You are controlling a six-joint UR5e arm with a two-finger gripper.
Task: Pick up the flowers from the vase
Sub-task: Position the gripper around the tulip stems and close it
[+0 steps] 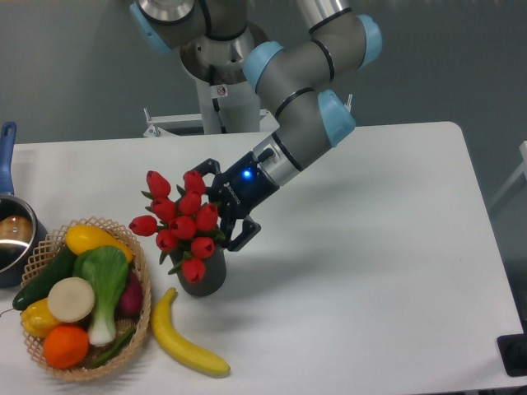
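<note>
Reading from the left, I see the woven basket (140,271) of produce, then the flowers (181,224) left of centre, stems in the vase (206,276). The gripper (224,216) presses into their right side; whether it's clenched, I cannot tell. I judge that sideways reach aims for the bound stems.

A round woven wicker basket (142,325) of produce sits at eight o'clock on the white table (370,271); a yellow banana (183,344) lies just beside it at its four o'clock.
</note>
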